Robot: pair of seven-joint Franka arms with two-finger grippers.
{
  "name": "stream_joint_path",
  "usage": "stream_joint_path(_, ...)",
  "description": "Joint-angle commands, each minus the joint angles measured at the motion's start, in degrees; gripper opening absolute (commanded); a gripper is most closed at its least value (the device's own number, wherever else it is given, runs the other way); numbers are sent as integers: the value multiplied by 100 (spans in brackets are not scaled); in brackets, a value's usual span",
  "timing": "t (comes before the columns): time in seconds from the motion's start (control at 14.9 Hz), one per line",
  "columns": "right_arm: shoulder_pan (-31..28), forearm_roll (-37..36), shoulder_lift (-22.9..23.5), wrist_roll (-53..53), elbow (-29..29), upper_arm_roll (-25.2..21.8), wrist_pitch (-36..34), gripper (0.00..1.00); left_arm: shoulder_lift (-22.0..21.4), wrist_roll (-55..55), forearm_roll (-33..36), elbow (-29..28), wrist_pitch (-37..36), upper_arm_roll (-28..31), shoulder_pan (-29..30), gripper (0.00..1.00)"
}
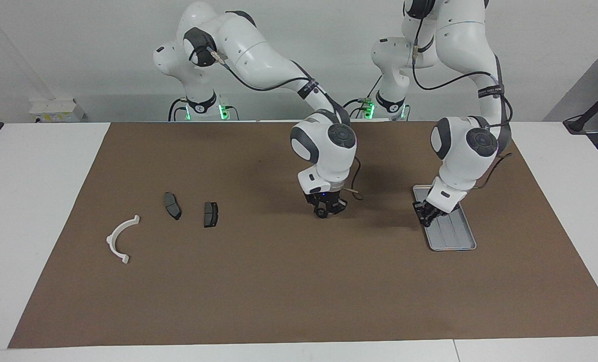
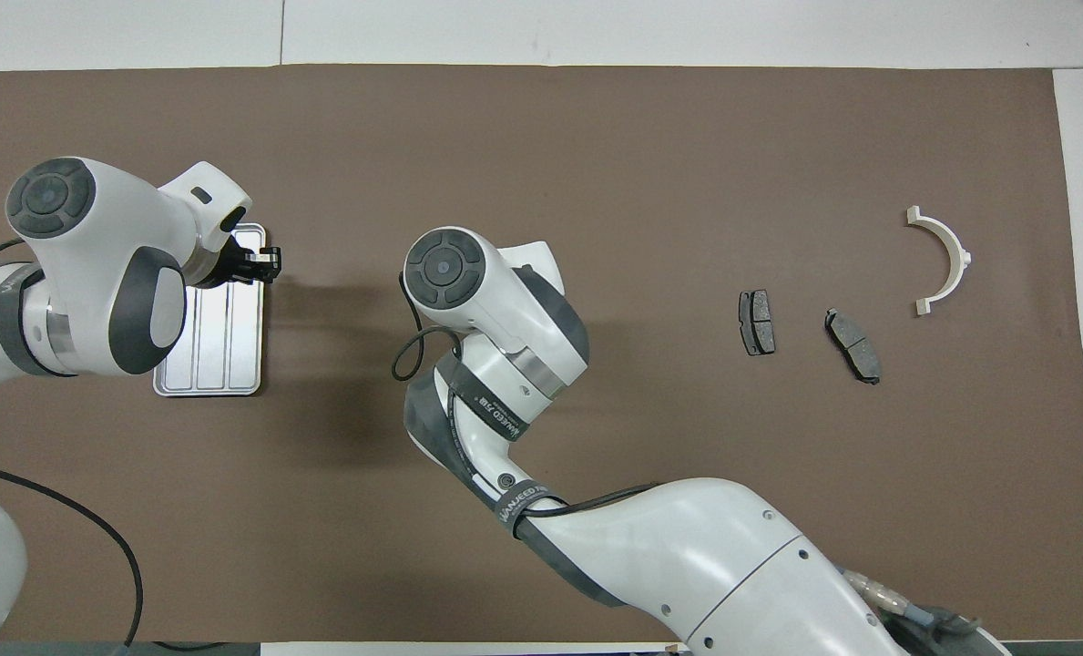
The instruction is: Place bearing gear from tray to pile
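Half done: aiming for pile (image 1: 173, 206) toward right arm's end; carrying gear (image 1: 321, 214) clamped in right gripper (image 1: 324, 211) over mid-mat, travelling low and level, releasing beside pads; holding left gripper (image 1: 426, 215), clenched on a small dark part, over tray (image 1: 454, 237) edge.

You're looking at two glossy white arms with dark grey round joint caps, the left arm (image 1: 462, 146) and the right arm (image 1: 324, 146). Black cables loop along both (one curls loose at three o'clock of the right wrist). Black printed bands ring the forearms; green lights glow at both bases.
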Motion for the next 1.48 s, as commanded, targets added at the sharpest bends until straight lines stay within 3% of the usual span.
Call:
stream_joint_path(0.0,-458,4,-521,-862,-24,79,-484,0,-8,-273,-70,-52,111,94,-228,0)
stream_joint_path(0.34,-1302,57,-1067,-2909,-24,106,-1021,0,-8,-1362,17,1,-12,112,-1026,0)
stream_joint_path(0.67,-2092,101,-1120,-4501,-112,106,-1022,0,53,-2654,123,158,-135,112,-1940,0)
stream_joint_path(0.87,-2533,110,-1120,-5284,-199,106,-951,0,264,-3287,123,623,-477,103,-2415,0)
stream_joint_path(1.21,-3289,163,-1243,-6480,-1393,106,505,0,816,-3991,97,1370,-531,103,-3022,0)
stream_joint_path(1.41,-3517,163,-1077,-6683,-1545,106,902,0,940,-4115,79,1582,-618,103,-3163,0)
